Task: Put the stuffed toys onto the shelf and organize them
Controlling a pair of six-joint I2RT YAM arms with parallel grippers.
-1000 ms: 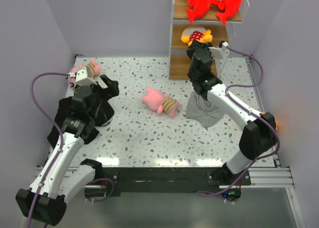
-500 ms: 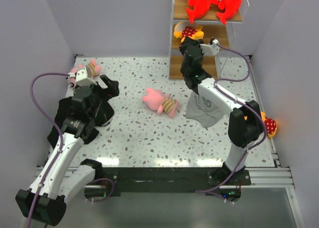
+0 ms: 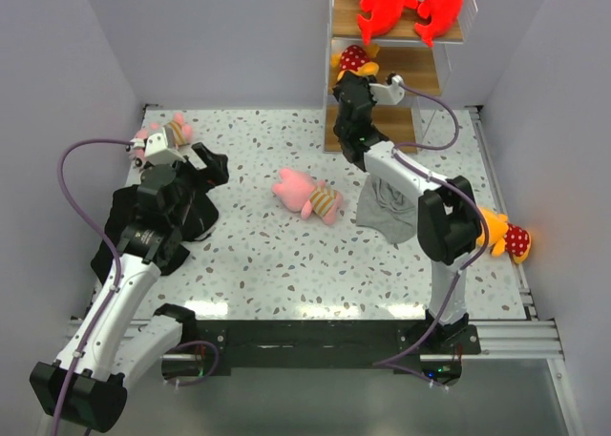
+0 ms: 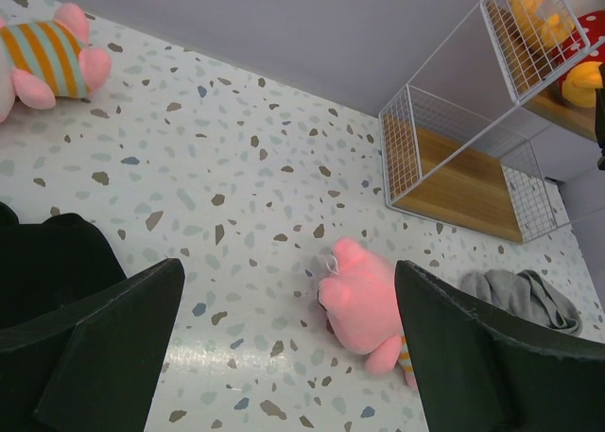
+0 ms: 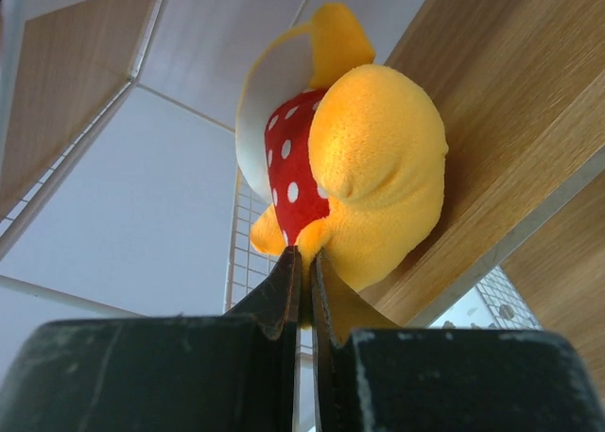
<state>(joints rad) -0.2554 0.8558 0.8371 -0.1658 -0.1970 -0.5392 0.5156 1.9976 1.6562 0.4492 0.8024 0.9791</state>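
Two grippers, one busy at the shelf (image 3: 344, 131).
Right gripper (image 5: 304, 262) is pinching the yellow toy (image 5: 378, 167) tightly on its middle level; left gripper (image 4: 288, 281) is hovering spread wide, carrying nothing.

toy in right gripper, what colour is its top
Toy: red top with white dots; right wrist view.

Fuzzy plush toy (image 5: 378, 158) (matt wood-grain shelf (image 5: 510, 101))
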